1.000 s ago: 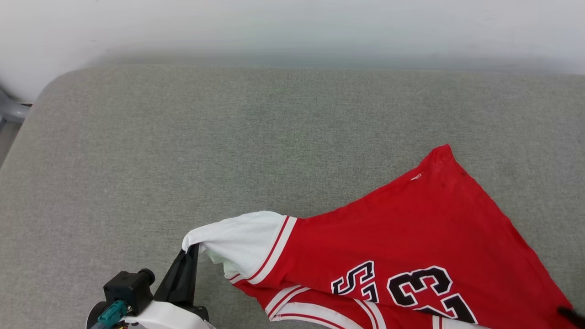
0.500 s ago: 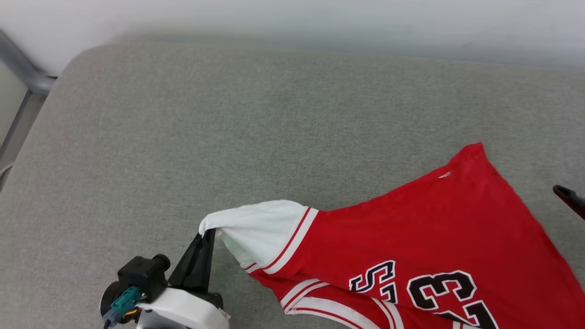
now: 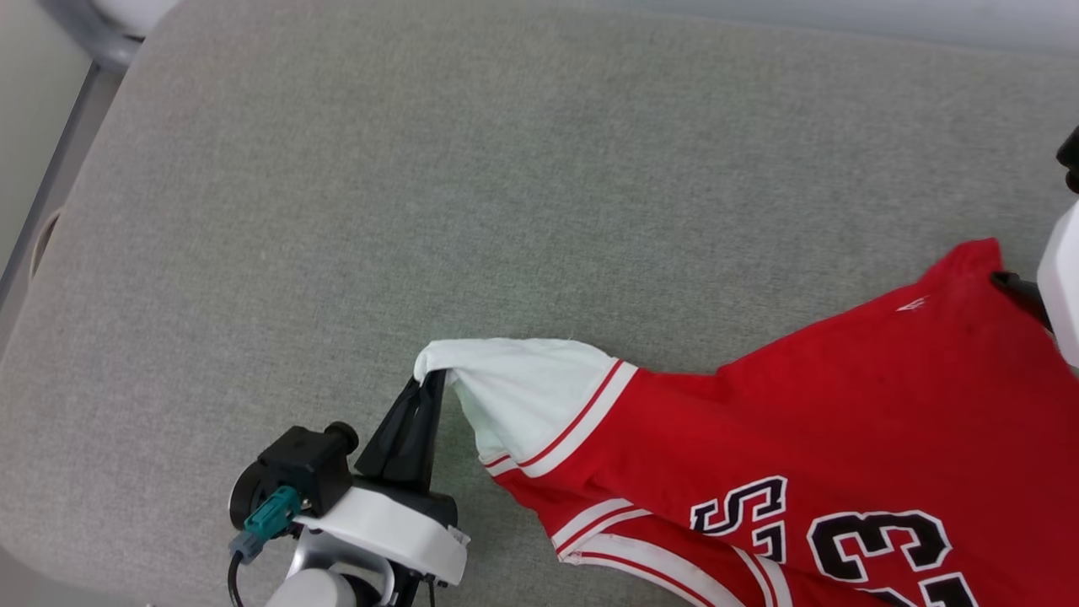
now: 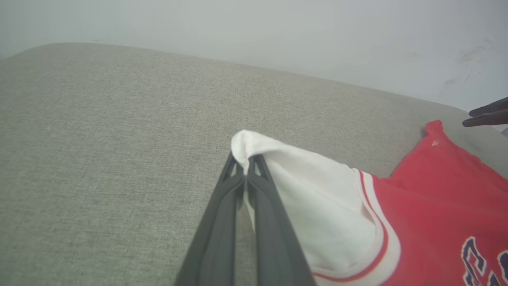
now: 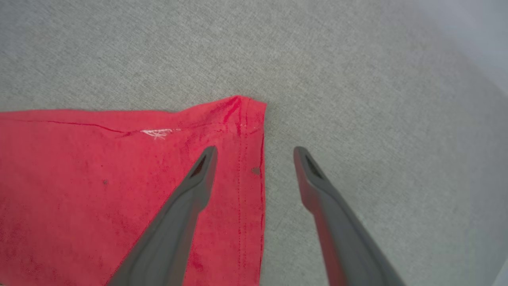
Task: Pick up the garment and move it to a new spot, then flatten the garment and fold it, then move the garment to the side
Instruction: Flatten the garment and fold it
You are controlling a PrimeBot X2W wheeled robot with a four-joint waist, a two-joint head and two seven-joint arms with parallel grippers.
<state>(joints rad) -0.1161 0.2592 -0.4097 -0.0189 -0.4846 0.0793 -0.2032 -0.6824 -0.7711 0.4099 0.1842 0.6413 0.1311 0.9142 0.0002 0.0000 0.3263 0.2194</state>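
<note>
We note the garment (image 3: 809, 421) lying on the grey cushion (image 3: 421, 169), its lower part and lettering cut off at the head view's edge. The left gripper (image 4: 246, 159) pinches the white sleeve tip. The right gripper (image 5: 254, 151) stands wide apart, straddling the red hem corner; we cannot tell if it touches.

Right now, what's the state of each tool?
Left tool: closed on the shirt's white sleeve.
Right tool: open, holding nothing, poised over the shirt's red corner.

Grey woven cushion (image 3: 337, 211) with rounded corner, pale plain wall (image 4: 278, 31) behind, grey bar (image 3: 48, 177) beside its left edge
</note>
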